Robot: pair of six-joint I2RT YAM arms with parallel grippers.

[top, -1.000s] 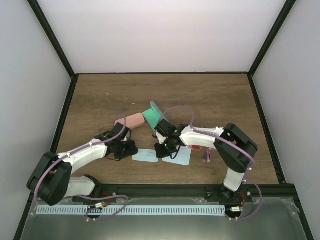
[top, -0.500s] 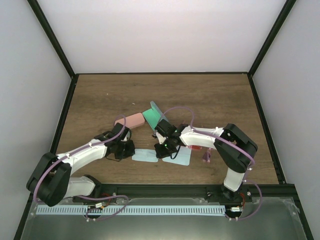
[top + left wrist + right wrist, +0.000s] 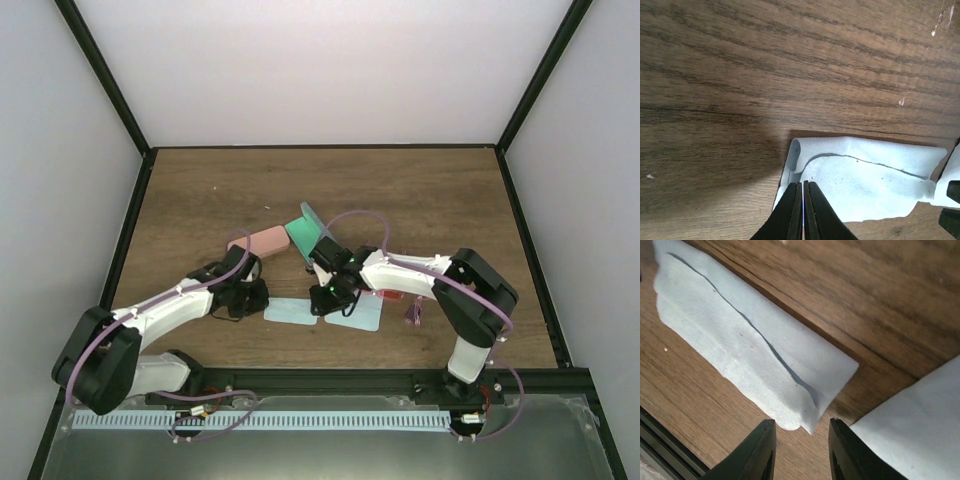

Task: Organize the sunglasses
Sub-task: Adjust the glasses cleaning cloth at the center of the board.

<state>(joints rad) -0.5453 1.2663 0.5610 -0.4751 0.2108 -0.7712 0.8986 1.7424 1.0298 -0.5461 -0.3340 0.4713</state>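
Landmark: folded cloth (image 3: 290, 312), pale blue, flat on the wooden table (image 3: 420, 200), one crease running along its length.

At its left end: left gripper (image 3: 802, 186), clenched, fingers pressed together. Just above the cloth's short edge, slightly curled up at that spot.

At its right end: right gripper (image 3: 801, 426), released, fingers apart, set either side of the cloth's near corner from just off the edge. Nothing between the pads.

Just right of the folded cloth, across a narrow strip of bare wood: second cloth (image 3: 360, 316), flat, partly under the right arm.

Farther right, past the second cloth: red-lensed sunglasses (image 3: 393, 296), mostly hidden by the right forearm, only a red sliver showing. Farthest right of the folded cloth: pinkish-purple sunglasses (image 3: 413, 316), alone on bare wood, too small to read the pose.

Behind the folded cloth: pink case (image 3: 265, 242) to the back-left, green case (image 3: 305, 232) straight behind, ends meeting. Open or closed, cannot tell.

Room to move: wide bare wood behind both cases up to the far edge; more bare wood left of the folded cloth out to the side frame. In front of it, only a short run of wood before the black rail (image 3: 320, 378) at the near edge.
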